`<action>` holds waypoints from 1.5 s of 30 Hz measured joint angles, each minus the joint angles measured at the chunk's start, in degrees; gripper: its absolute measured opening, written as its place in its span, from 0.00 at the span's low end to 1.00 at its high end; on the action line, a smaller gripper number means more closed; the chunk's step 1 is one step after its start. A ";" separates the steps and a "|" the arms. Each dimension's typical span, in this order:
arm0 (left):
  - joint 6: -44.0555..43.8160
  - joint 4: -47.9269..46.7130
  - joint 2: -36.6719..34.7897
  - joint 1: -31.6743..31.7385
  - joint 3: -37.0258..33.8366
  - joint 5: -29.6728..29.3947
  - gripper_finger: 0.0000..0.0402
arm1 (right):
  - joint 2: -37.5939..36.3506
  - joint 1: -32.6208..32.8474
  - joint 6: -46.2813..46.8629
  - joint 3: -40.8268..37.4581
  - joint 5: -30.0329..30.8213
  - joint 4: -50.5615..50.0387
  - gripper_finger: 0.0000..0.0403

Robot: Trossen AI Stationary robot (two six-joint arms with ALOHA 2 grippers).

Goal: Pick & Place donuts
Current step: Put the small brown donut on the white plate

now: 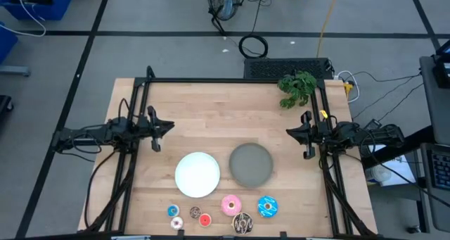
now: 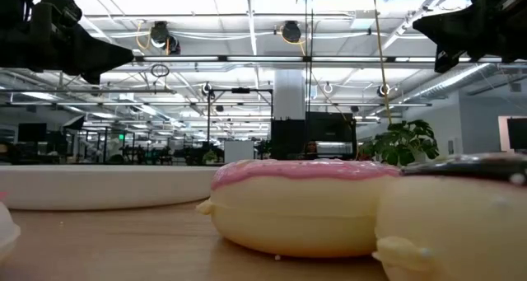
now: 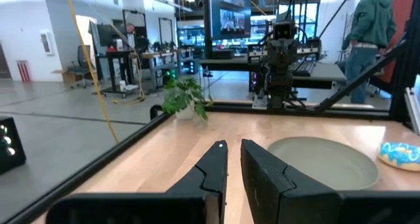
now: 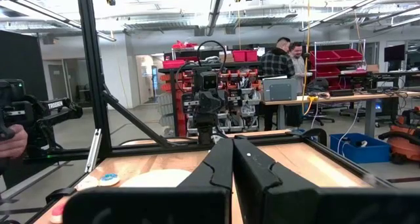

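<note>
Pink donut [image 2: 300,203]: near the low camera, flat on the table [image 1: 211,113], with the chocolate donut [image 1: 242,224] close by at its 5 o'clock in the high view.
Other donuts: I count seven along the 6 o'clock edge; blue sprinkled donut [image 1: 267,206] at the row's 3 o'clock end, tiny blue [image 1: 173,211], brown [image 1: 195,212], red [image 1: 204,219] and whitish-pink [image 1: 177,223] toward 9.
Plates: white plate [image 1: 197,174] and grey plate [image 1: 251,164] just 12 o'clock of the row, bare.
Left claw [image 1: 165,127]: waits at 9 o'clock, fingers nearly together, gripping nothing.
Right claw [image 1: 292,132]: parked at 3 o'clock, fingers closed, empty.
Step in hand: I judge nothing is picked yet.
How I'd do it: right claw opens wide, drops straight over the sprinkled donut, clear of its neighbours.
</note>
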 joint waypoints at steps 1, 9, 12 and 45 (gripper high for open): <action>-0.63 0.59 -0.01 0.00 0.00 0.12 0.13 | 0.00 0.00 0.00 0.01 0.00 -0.02 0.00; -5.56 0.29 0.19 -0.14 0.00 7.93 0.13 | 0.00 -0.01 -0.05 0.02 0.10 -0.02 0.00; -4.47 -0.07 1.91 -1.00 0.17 8.80 0.13 | 0.01 -0.01 -2.35 0.01 3.39 -0.03 0.00; -52.90 -54.91 84.70 -49.10 66.96 -17.99 0.01 | 1.36 -0.02 -5.65 0.02 7.43 -4.15 0.00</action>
